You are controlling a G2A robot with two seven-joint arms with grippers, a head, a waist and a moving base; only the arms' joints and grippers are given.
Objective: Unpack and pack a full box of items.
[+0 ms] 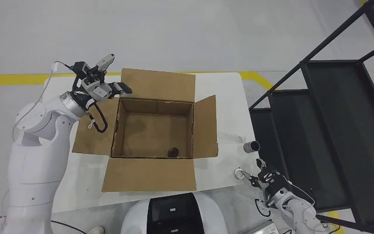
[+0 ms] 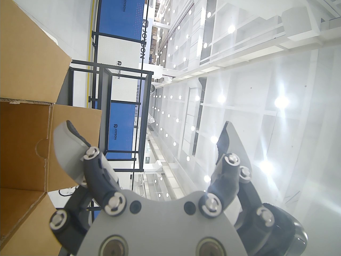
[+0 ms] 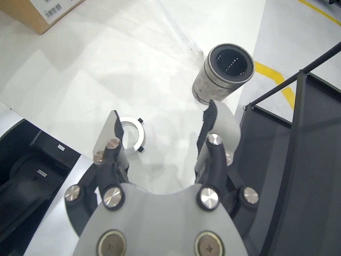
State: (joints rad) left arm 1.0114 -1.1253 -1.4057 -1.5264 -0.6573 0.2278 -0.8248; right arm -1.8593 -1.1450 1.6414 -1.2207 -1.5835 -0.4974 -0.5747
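Observation:
An open cardboard box (image 1: 155, 111) stands on the white table (image 1: 228, 88) with its flaps spread; a small dark item (image 1: 173, 152) lies on its floor by the near wall. My left gripper (image 1: 112, 73) is open and empty, raised beside the box's far left corner (image 2: 40, 123), turned toward the ceiling. My right gripper (image 3: 163, 122) is open and empty low over the table's near right corner (image 1: 257, 169). A grey metal cylinder with a dark bore (image 3: 223, 74) (image 1: 252, 146) lies just beyond its fingertips. A small silver ring (image 3: 132, 137) (image 1: 238, 173) rests by one finger.
A black metal rack (image 1: 318, 123) stands close to the table's right edge. A yellow floor line (image 1: 23, 78) runs behind the table. A strip of clear film (image 3: 170, 22) lies on the table between the box and the cylinder.

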